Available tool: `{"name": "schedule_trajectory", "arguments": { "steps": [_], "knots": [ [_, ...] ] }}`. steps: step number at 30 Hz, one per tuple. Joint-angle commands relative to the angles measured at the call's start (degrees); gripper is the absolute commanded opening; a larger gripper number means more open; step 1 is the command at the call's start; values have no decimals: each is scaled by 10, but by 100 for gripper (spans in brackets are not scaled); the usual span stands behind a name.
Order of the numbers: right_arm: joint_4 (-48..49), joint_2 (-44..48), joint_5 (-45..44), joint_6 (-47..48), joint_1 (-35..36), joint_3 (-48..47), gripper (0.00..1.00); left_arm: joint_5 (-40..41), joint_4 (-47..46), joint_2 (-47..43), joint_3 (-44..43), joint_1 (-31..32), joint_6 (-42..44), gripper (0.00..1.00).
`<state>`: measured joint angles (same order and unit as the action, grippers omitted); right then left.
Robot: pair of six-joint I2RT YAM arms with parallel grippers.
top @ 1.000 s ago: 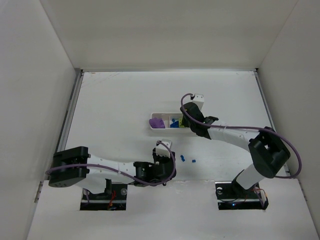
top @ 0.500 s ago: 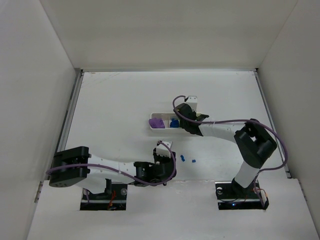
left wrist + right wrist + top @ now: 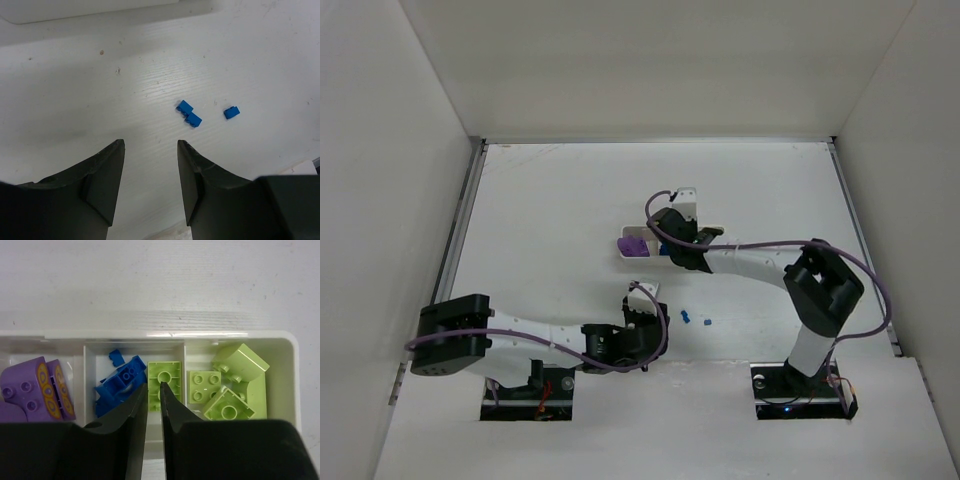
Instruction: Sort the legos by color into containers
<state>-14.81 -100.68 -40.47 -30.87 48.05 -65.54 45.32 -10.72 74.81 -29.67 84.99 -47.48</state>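
Now right gripper [image 3: 154,386] shifted left, over tray [image 3: 165,334]

Readable text: none could be read in any view
Purple piece [image 3: 37,390]: bore yellow oval printed marks, which formed no letters or numbers

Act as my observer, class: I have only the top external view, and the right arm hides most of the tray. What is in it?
Observer: In the right wrist view the tray holds a purple piece at one end, blue bricks in the middle and yellow-green blocks at the other end.
Operator: All sorted correctly?
Observer: No. One yellow-green block lies in the middle compartment beside the blue bricks, at the right gripper.
Operator: How many blue specks near the left arm?
Observer: Three: a touching pair of blue bricks and a single blue brick, ahead of the open left gripper.
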Motion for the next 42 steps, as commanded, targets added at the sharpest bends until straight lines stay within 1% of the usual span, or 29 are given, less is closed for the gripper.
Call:
{"name": "schedule_trajectory", "arguments": {
  "steps": [1,10,13,14,18,19,21,24,29,35,39,42],
  "knots": [
    [-3,-16,21,2,-1,-21,22,12,-11,-24,10,-5,1,43],
    [-5,-50,45,-9,-5,-26,23,14,-11,-42,26,-7,-2,43],
    [-8,-60,50,-15,-10,-31,22,13,-10,-45,26,-9,-1,43],
    [-8,-62,50,-16,-10,-31,21,14,-10,-48,28,-8,0,43],
    [-8,-70,45,-17,-10,-34,8,14,-12,-57,37,-11,-4,43],
    [-8,-68,45,-19,-9,-34,6,14,-12,-60,37,-12,-2,43],
    [-2,-55,42,-20,-8,-29,2,14,-12,-65,41,-12,-2,43],
    [11,-29,34,-13,-8,-24,1,14,-12,-67,41,-14,1,43],
    [35,42,22,-15,-5,0,0,14,-12,-70,42,-13,-1,43],
    [49,112,36,-21,-5,37,1,14,-12,-68,40,-10,-2,43],
    [49,142,38,-21,-26,68,2,11,-12,-58,28,-6,3,43],
    [55,147,50,-22,-51,93,2,5,-13,-38,14,-2,3,43]
  ]
}}
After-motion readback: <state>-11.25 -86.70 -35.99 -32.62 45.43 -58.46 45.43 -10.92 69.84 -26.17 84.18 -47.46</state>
